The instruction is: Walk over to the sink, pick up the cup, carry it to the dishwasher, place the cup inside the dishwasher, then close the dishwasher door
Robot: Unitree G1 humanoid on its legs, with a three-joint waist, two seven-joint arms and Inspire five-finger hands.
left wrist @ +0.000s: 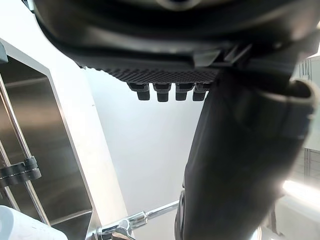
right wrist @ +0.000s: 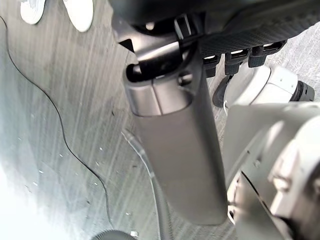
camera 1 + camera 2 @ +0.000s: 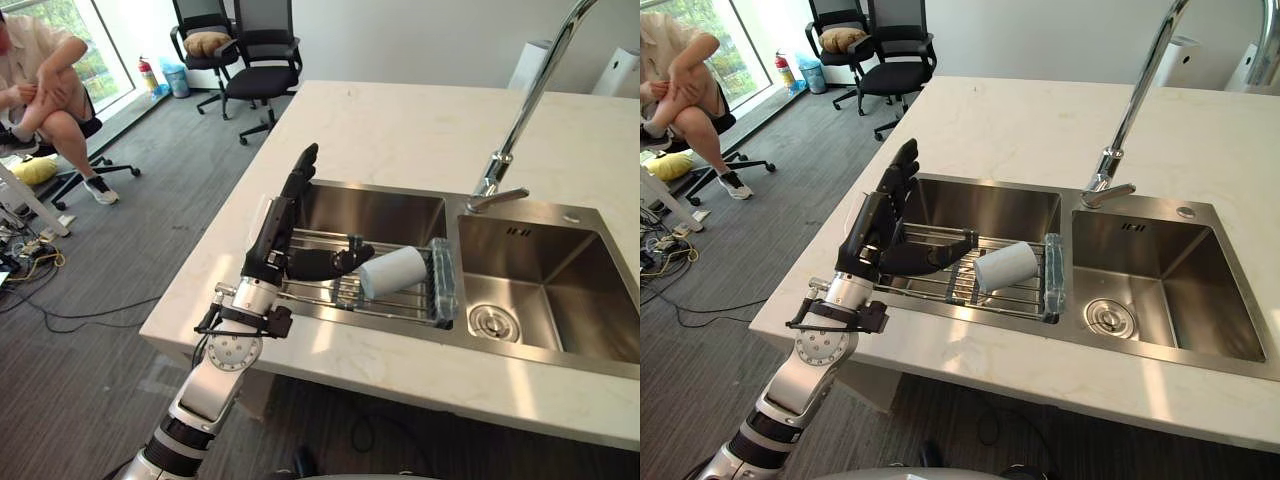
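Note:
A white cup (image 3: pixel 392 272) lies on its side on a wire rack (image 3: pixel 400 305) across the left basin of the steel sink (image 3: pixel 370 215). My left hand (image 3: pixel 268 245) stands at the sink's near-left rim with its fingers straight and pointing up. Its thumb (image 3: pixel 330 262) reaches toward the cup's open end and stops just short of it; the hand is open and holds nothing. The left wrist view shows that thumb (image 1: pixel 235 165) with the basin beyond it. My right hand (image 2: pixel 175 150) hangs open over the grey floor, thumb extended, with nothing in it.
The sink sits in a pale stone counter (image 3: pixel 400 130), with a tall faucet (image 3: pixel 520 120) between the two basins and a right basin (image 3: pixel 560 270) with a drain. A person (image 3: pixel 40 80) sits at far left on an office chair. Black office chairs (image 3: pixel 250 60) stand behind the counter.

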